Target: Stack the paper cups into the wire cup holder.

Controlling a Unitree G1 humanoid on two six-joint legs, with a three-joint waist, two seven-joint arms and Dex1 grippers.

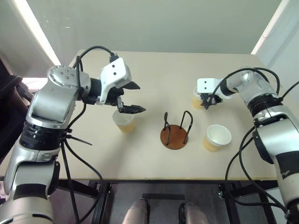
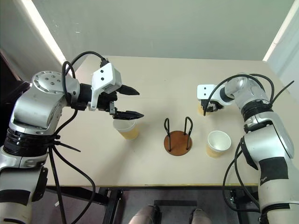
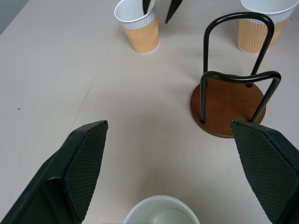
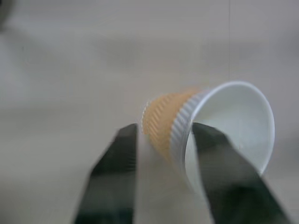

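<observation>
Right wrist view: right gripper (image 4: 163,135) is closing on a paper cup's (image 4: 205,126) wall.
Left gripper (image 1: 133,98) hovers spread wide; wire cup holder (image 1: 175,135) empty.

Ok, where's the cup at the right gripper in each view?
Left eye: far right cup, right of centre, under the right gripper.
Right eye: same cup, right of centre.
Left wrist: the cup clear of the holder's wires.
Right wrist: the cup, close up, mid-picture.
Landmark: wire cup holder, nearer the robot, left of it.

You had a pale beige table (image 1: 154,74) set before a plain grey wall (image 1: 154,23), with bright light strips (image 1: 35,28) either side.
</observation>
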